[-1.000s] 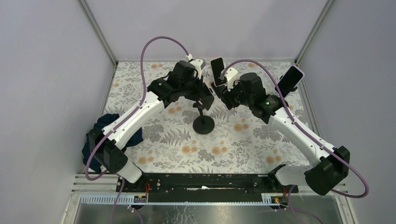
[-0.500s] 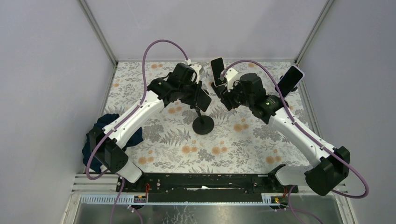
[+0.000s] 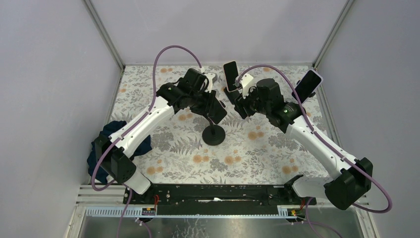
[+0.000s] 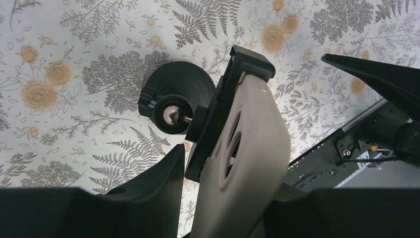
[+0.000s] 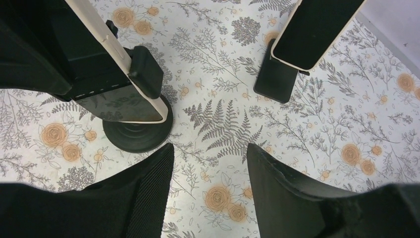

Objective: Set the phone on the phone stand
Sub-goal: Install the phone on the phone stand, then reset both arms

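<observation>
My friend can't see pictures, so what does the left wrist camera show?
A cream-cased phone sits in the holder of a black phone stand, seen from above. The left gripper stands open on either side of it, over a flowery tablecloth.

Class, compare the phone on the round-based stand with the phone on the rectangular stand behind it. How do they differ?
The centre phone is clamped above a round base; the far phone leans on a rectangular base. The centre phone sits between the left gripper's spread fingers; the far phone has no fingers around it. Both have cream cases and dark screens.
</observation>
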Motion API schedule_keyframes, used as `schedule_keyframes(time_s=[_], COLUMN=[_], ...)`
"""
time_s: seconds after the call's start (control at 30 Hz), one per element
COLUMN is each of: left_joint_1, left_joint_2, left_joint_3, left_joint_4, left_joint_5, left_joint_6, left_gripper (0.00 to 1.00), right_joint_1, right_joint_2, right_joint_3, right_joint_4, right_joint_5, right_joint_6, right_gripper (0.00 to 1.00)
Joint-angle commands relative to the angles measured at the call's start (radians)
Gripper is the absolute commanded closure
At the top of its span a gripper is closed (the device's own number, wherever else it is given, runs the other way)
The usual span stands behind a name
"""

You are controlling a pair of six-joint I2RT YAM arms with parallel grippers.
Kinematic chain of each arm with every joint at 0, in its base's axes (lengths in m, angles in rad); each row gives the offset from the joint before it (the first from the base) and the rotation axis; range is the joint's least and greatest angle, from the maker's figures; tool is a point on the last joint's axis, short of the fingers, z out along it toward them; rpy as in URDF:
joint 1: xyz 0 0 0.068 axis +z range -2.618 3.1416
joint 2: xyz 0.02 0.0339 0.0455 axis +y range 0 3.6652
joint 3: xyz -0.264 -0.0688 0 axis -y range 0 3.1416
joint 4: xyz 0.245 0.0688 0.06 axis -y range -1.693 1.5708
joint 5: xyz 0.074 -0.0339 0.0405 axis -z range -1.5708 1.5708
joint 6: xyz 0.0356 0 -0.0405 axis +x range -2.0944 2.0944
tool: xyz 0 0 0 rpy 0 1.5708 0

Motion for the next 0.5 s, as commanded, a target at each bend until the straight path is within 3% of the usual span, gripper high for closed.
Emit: schedule_keyframes(time_s=[0.0,0.47], left_joint_1=[0.011,0.009], left_joint_2=[-0.020,-0.103], left_joint_3=[-0.001,-0.055], left_joint_4=[-0.024,0.010], left_joint_5=[0.066,0.190], left_joint_6=[0.025,0.044], left_gripper=[0.54,0.39], right_joint_1=[-0.012,-0.060], right_joint_2=[-0.040,-0.076], right_joint_3=[-0.009,-0.049], right_joint_4=[0.018,-0.006], right_joint_5=[-0.058,-0.230], right_joint_6=[-0.003,-0.020], right_gripper=[0.36,0.18])
